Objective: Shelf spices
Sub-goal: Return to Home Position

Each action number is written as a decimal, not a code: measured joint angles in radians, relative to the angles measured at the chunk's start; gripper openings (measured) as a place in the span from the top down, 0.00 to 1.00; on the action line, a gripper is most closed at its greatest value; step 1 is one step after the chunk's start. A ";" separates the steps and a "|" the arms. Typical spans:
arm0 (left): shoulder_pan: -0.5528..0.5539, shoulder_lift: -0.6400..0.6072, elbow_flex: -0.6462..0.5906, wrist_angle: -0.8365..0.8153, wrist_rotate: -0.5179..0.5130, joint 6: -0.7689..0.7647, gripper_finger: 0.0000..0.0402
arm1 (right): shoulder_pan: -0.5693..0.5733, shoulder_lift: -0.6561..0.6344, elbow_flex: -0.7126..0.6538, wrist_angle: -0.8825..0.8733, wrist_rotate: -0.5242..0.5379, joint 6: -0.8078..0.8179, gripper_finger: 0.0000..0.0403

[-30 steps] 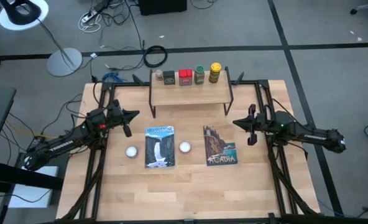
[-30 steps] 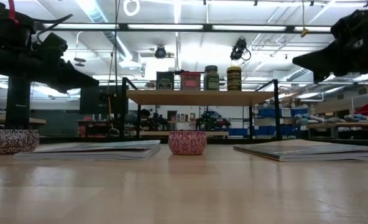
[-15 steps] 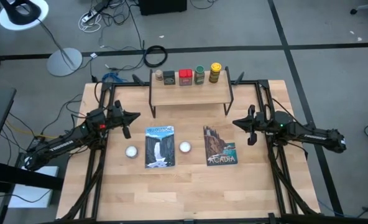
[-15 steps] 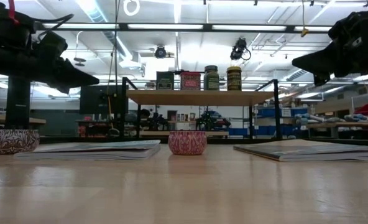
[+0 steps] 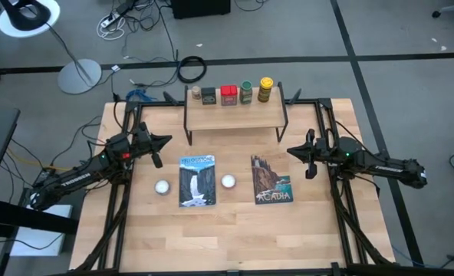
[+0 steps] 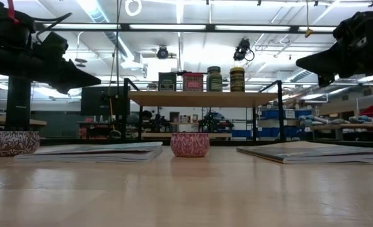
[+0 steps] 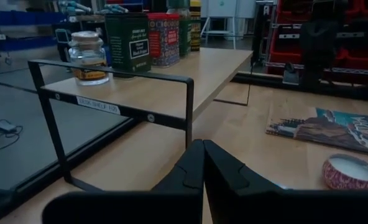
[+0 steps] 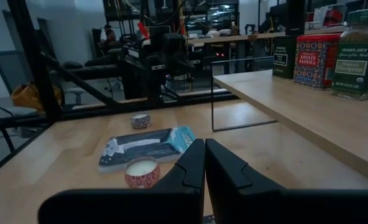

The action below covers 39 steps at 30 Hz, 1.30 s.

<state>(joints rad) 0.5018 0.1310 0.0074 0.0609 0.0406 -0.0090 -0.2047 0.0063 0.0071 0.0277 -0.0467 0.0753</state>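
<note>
Light wooden planks make up the surface (image 5: 235, 230), with a grey workshop floor and loose cables beyond it. The shelf (image 5: 235, 116) stands at the far edge. All five spices are on its top board in one upright row, close together and toward the shelf's rear edge. From one end they are the tiny brown jar (image 5: 195, 93), the dark square tin (image 5: 208, 95), the red paprika tin (image 5: 228, 94), the green jar (image 5: 246, 93) and the yellow-capped jar (image 5: 265, 89).

No spice is left on the surface in front of the shelf, so the shelving looks finished. What remains, as I judge it, is only for the arms to settle at rest.

The left hand (image 5: 166, 139) hangs in front of the shelf, off its brown-jar end. It is clenched and holds nothing. The right hand (image 5: 291, 151) hangs in front of the shelf's yellow-capped end, also clenched and empty. Both are well apart from the shelf.

Between them, in front of the shelf, lie a waterfall book (image 5: 196, 180) and an Acadia book (image 5: 271, 179), with two small candle tins (image 5: 228, 181) beside the waterfall book.
</note>
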 joint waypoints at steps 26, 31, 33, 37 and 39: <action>0.000 0.000 0.000 0.000 -0.002 0.000 0.98 | 0.000 0.000 0.000 0.000 0.000 0.000 0.98; 0.000 0.000 0.000 0.000 -0.002 0.000 0.98 | 0.000 0.000 0.000 0.000 0.000 0.000 0.98; 0.000 0.000 0.000 0.000 -0.002 0.000 0.98 | 0.000 0.000 0.000 0.000 0.000 0.000 0.98; 0.000 0.000 0.000 0.000 -0.002 0.000 0.98 | 0.000 0.000 0.000 0.000 0.000 0.000 0.99; 0.000 0.000 0.000 0.000 -0.002 0.000 0.98 | 0.000 0.000 0.000 0.000 0.000 0.000 0.99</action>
<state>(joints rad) 0.5018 0.1310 0.0071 0.0605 0.0383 -0.0085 -0.2045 0.0063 0.0067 0.0279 -0.0463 0.0757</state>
